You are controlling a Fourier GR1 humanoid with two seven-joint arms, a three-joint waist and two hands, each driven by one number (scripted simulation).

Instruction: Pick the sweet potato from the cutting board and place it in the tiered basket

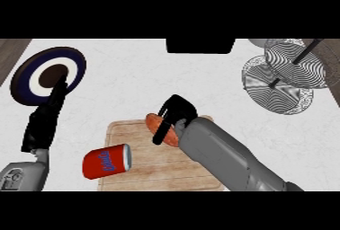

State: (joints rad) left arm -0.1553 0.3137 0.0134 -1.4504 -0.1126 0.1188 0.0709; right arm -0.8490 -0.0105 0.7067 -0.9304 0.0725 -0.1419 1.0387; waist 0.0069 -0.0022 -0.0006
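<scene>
Head view, right hand closing on the target. The sweet potato lies on the cutting board, directly under the fingers of my right hand, with one end showing on each side of them. I judge it stiff and fairly dense, with a dry, rough skin unlikely to slip. The tapered ends offer poor purchase, so the thick middle is the place to hold, and that is where the hand sits. The fingers are curled over the top and the thumb crosses the near flank, wrapping the tuber. I cannot tell whether it has left the board. The grey forearm runs in from the lower right, wrist bent downward. On the thumb side, near the board's edge, a red can lies on its side, apart from the hand. Well beyond the fingertips, up and right, stands the tiered basket. My left hand rests at the view's left, fingers straight, tips over a dark blue and white plate.
</scene>
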